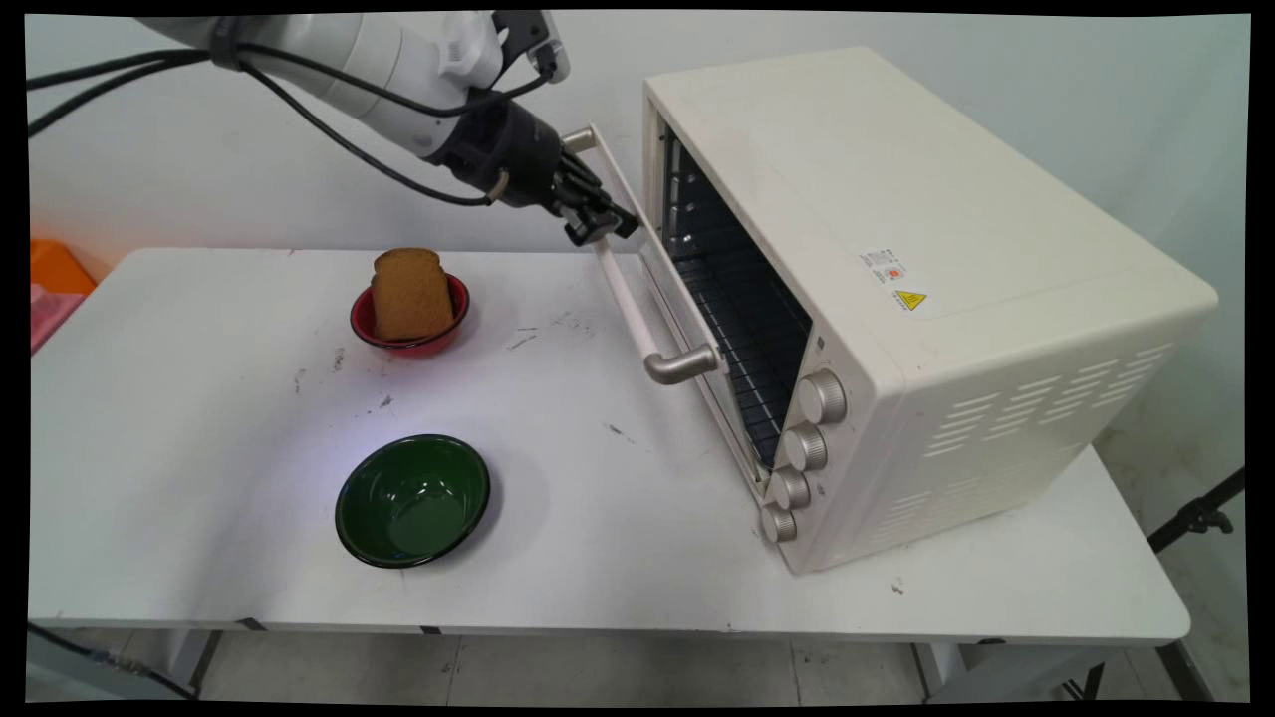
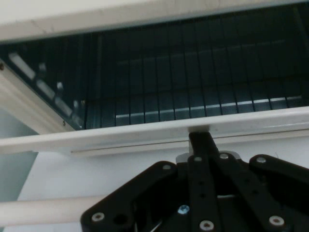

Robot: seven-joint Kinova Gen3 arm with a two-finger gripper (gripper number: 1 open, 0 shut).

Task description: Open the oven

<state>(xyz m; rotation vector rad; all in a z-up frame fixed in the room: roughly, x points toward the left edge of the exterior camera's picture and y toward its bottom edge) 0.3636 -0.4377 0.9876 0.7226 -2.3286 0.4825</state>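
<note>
Black gripper (image 1: pixel 598 221), shut, touches handle (image 1: pixel 628 289) of partly open toaster oven door (image 1: pixel 687 329), w/ bread (image 1: pixel 409 294) in red bowl (image 1: pixel 448 339) nearby.

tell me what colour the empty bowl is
Dark green; the bowl shows best in the main view.

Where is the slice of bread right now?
In the main view the bread slice stands in the red bowl on the table's far left part, behind the empty green bowl and left of the toaster oven's partly open door.
</note>
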